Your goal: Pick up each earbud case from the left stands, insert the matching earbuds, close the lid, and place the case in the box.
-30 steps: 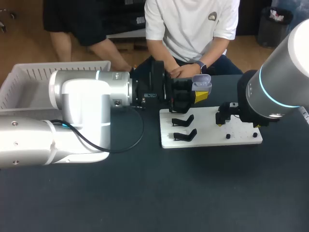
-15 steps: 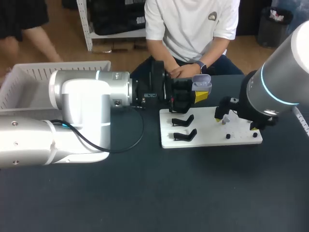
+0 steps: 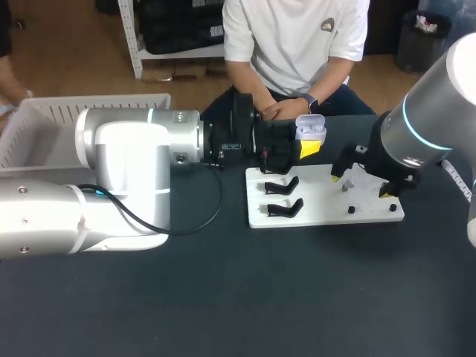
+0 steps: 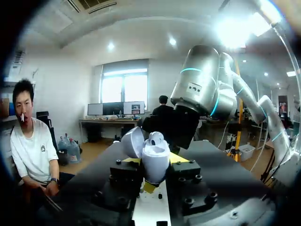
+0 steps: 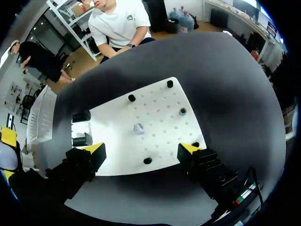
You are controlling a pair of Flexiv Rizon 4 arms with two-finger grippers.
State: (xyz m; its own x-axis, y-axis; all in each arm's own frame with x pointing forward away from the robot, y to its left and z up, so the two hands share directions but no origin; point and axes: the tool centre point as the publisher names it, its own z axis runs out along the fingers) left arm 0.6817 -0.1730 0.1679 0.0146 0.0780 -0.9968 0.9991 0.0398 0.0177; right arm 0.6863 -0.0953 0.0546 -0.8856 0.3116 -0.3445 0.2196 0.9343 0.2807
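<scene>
Since a second ago our right arm [image 3: 416,141] has lowered and swung slightly toward 9 o'clock. Both yellow tips now show above the white board [image 3: 320,214], and a loose earbud [image 3: 345,187] lies uncovered beneath them. Our left arm [image 3: 141,149] has kept its place.

The left jaws are clenched on the earbud case [image 3: 310,128], held off the surface at about 11 o'clock from that earbud. Its lid stands open, and in the left wrist view one bud seems to be seated inside already. The two black stands [image 3: 283,196] at the board's 9 o'clock edge are bare, and the box [image 3: 44,119] waits far off at 9 o'clock.

The right jaws are released and spread wide, with the earbud on the board ahead of them and untouched.

We judge the step in hand to be fetching this second bud. To do it well we should centre the spread over the bud, come straight down, and close gently on its body, since so small and smooth a piece could squirt sideways. The left arm should hold the case steady with its mouth facing the approach.
</scene>
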